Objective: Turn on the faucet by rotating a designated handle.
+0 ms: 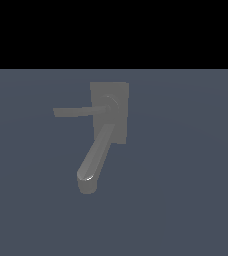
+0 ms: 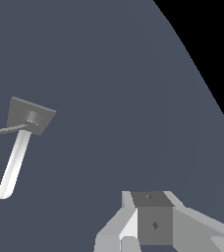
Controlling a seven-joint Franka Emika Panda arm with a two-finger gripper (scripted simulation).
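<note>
The matte grey faucet (image 1: 117, 127) stands on the blue-grey floor, with its block base at the far end. Its thick rounded spout (image 1: 96, 155) runs toward the camera and down. The handle (image 1: 78, 111), a thin flat lever, sticks out from a round pivot toward the exterior view's left. My gripper does not show in the exterior view. In the wrist view the faucet (image 2: 44, 117), spout (image 2: 14, 165) and handle (image 2: 3, 130) lie far off. My gripper (image 2: 153, 221) shows as a dark block between light grey parts, well apart from the faucet and holding nothing. No gap between the fingers can be made out.
The flat blue-grey floor (image 1: 186, 200) spreads around the faucet on all sides. Beyond its far edge there is only black background (image 1: 114, 30). No other objects show.
</note>
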